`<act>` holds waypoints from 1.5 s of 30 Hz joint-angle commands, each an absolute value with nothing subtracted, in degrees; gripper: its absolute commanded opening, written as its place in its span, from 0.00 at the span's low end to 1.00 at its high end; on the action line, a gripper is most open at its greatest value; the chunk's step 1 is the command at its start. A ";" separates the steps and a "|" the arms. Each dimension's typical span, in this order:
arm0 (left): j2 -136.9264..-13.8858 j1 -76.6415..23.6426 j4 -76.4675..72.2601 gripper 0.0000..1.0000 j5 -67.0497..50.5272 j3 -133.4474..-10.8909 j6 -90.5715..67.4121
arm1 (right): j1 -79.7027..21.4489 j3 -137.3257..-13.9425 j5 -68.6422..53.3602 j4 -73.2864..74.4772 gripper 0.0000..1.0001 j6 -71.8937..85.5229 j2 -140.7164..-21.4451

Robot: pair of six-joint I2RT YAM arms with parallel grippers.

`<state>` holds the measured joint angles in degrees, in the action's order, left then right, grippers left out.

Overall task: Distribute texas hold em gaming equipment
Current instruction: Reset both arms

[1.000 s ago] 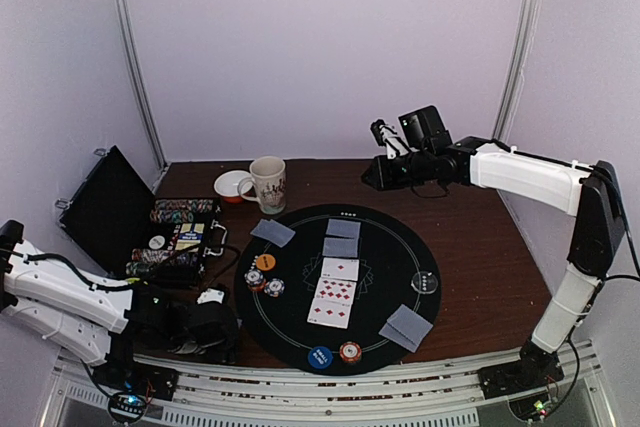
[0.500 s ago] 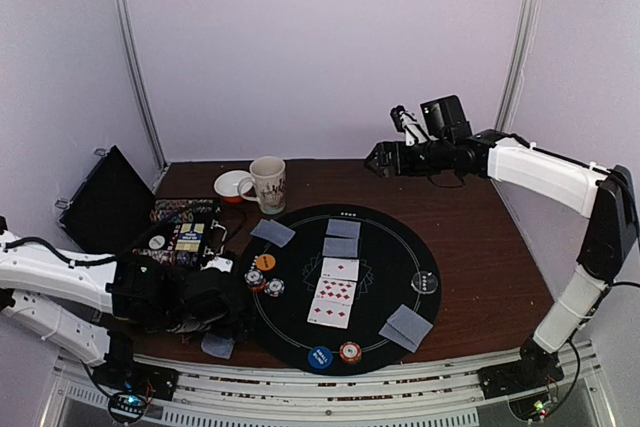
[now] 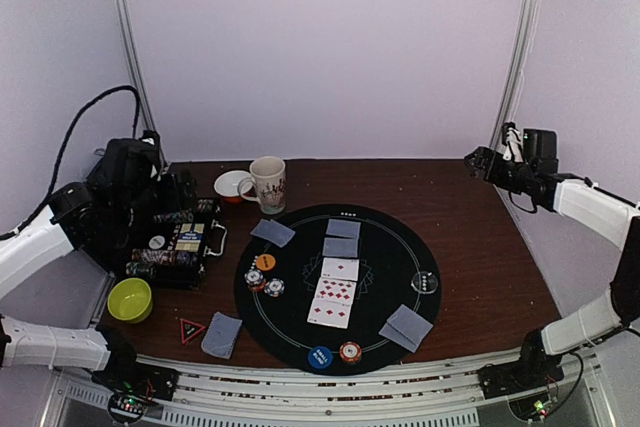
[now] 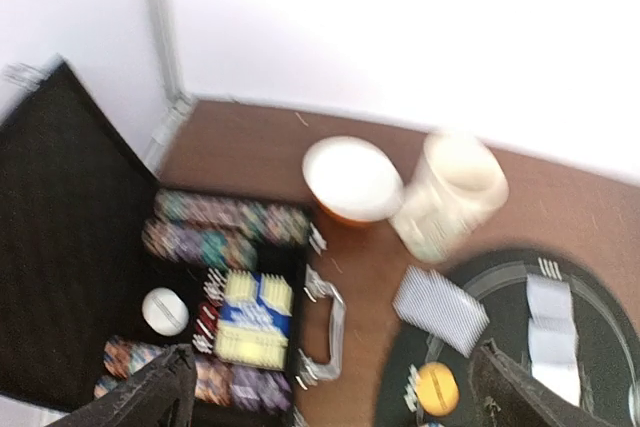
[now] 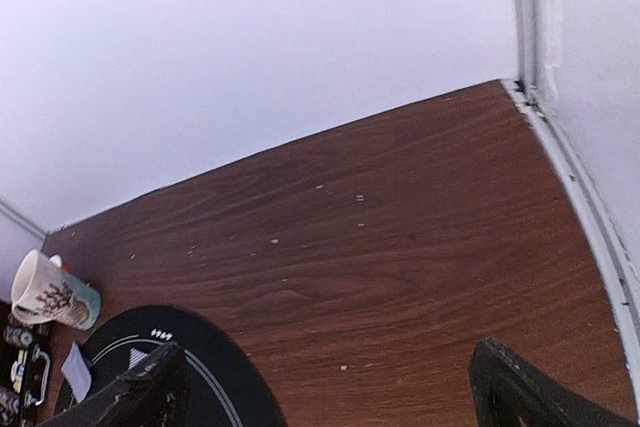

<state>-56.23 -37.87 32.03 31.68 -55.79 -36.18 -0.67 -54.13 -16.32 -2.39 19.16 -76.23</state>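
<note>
Grey-blue cards (image 3: pixel 340 246) and striped chips (image 3: pixel 257 278) lie on the black mat (image 3: pixel 400 247) mid-frame — left claw (image 4: pixel 335 392) and right claw (image 5: pixel 330 392) both spread wide, empty.

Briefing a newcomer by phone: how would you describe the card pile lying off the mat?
Find the big round black mat on the brown table. Just off its near-left edge, on bare wood, lies a face-down grey-blue card pile, next to a red triangle and near a green bowl. Every other card lies on the mat.
</note>
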 commanded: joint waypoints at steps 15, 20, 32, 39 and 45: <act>-63.55 -13.76 -33.33 0.98 47.30 -23.58 -10.13 | 5.78 -6.77 -1.89 -69.97 1.00 12.62 -69.82; -67.97 -13.68 -57.98 0.98 43.32 -11.84 -4.75 | 5.76 -4.85 -3.98 -81.98 1.00 12.27 -78.38; -87.12 -9.49 -77.95 0.98 27.72 -12.42 1.05 | 2.54 -10.66 -8.48 -82.80 1.00 6.37 -89.80; -91.49 -9.18 -94.80 0.98 23.22 -4.56 2.77 | 1.85 -10.82 -8.50 -81.93 1.00 5.40 -89.70; -90.91 -8.97 -86.18 0.98 24.12 -8.92 2.15 | 1.85 -11.00 -8.35 -81.43 1.00 5.41 -89.61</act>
<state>-91.15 -9.30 -84.73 25.23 -5.91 2.04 2.20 -10.92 -8.14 -81.49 6.09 -90.17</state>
